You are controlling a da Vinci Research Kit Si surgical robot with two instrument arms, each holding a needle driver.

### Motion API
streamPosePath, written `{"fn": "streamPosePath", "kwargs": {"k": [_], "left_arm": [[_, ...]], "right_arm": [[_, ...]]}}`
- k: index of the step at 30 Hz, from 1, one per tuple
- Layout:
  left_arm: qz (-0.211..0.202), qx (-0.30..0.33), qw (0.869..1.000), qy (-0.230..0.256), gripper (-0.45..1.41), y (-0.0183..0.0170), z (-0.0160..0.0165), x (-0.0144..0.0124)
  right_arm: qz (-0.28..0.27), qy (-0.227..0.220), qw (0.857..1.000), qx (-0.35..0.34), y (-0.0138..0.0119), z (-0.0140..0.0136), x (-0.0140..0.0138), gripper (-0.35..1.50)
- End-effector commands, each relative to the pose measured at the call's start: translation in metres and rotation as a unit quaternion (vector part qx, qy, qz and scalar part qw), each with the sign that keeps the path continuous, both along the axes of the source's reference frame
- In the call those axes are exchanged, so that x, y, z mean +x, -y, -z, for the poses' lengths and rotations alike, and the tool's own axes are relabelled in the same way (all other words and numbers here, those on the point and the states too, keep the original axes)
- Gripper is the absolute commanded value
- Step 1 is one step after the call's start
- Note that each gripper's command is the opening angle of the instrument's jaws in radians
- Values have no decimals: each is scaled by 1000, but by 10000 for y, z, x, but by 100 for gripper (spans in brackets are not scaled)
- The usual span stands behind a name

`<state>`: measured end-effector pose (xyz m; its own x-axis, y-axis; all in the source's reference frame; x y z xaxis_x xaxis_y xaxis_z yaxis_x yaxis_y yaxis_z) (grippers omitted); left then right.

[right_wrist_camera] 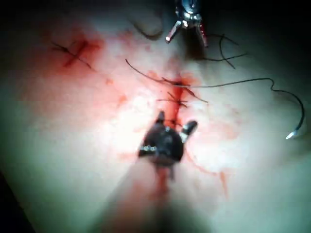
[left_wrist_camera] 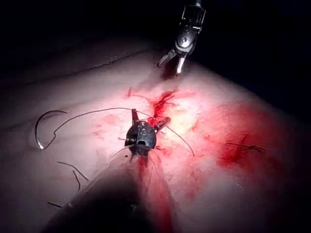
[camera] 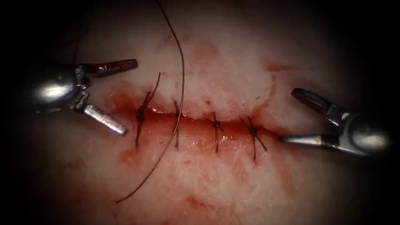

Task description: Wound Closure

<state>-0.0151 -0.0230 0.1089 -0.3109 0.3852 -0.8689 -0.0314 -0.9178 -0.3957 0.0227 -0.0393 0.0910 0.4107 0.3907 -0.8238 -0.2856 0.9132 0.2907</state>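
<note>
- In the endoscope view, light sits brightest on the middle of the tissue (camera: 225,66) and fades to black all round the edges.
- Glare shines off the rounded metal behind the left claw (camera: 130,97) and the right claw (camera: 287,116).
- The red fluid (camera: 196,141) along the cut (camera: 200,121) glints wetly.
- In both wrist views a hard pool of light burns the tissue near the cut pale, and darkness surrounds it.
- Each arm's own shaft (left_wrist_camera: 107,194) lies in deep shadow.

Separate dark cross-shaped stitch (left_wrist_camera: 245,145) sits in a red-stained patch (left_wrist_camera: 226,128), well apart from the left tool (left_wrist_camera: 149,118), beside it.
</note>
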Motion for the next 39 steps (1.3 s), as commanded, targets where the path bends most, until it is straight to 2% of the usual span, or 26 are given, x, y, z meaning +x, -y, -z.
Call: {"fn": "streamPosePath", "kwargs": {"k": [1,6,14,18,39], "left_arm": [[1,-1,1000,2,88,3,-3,-6],[0,-12,1000,6,84,12,-1,-4],[-4,-19,1000,7,84,15,-22,2],[-8,-21,1000,9,84,14,-31,7],[-9,-27,1000,9,83,18,-45,9]], "right_arm": [[7,-6,1000,-4,4,6,8,115],[34,-6,999,-16,12,24,8,103],[57,-6,998,-39,14,29,1,106],[61,8,997,-54,18,33,-2,106],[54,5,996,-67,20,31,3,106]]}}
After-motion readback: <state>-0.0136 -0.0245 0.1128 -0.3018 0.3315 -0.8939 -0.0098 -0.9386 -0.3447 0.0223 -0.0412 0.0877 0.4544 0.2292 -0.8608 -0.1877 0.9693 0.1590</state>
